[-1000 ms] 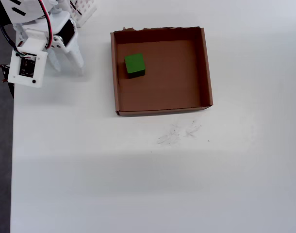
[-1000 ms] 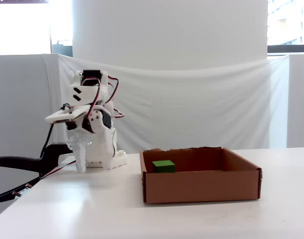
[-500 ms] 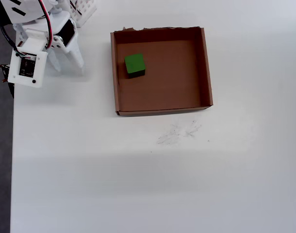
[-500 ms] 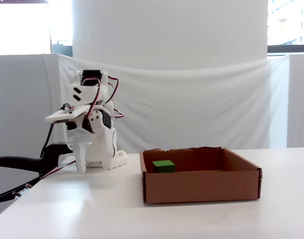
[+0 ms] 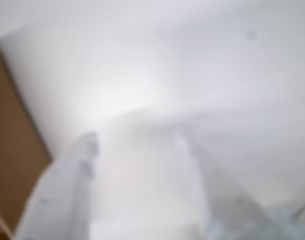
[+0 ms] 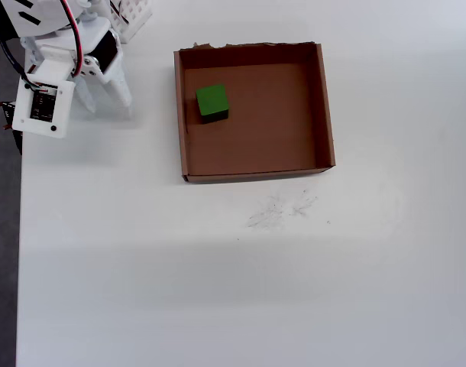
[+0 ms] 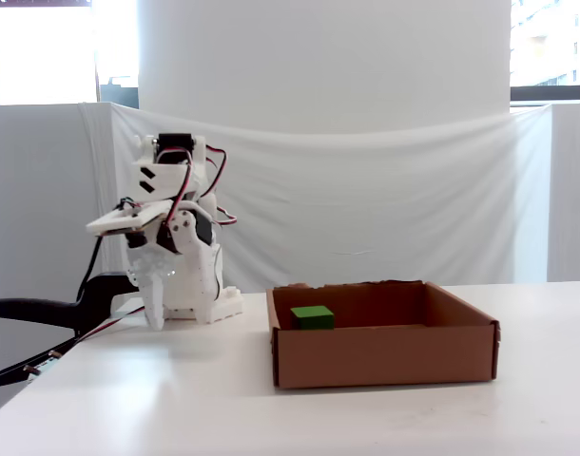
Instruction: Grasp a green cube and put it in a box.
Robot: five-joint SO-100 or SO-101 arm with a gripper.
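Inside the shallow square brown cardboard box [image 6: 325, 107], toward its upper left corner in the overhead view, sits the small bright-green cube [image 6: 212, 100] with plain matte faces, flat on the tray floor and close to the left wall. The box's top edge looks ragged. At the upper left of that frame the white two-finger gripper [image 6: 107, 102] hangs over the white table [image 6: 218, 290], well apart from the box, its fingers spread with nothing between them; the wrist view is blurred but shows the same gap.
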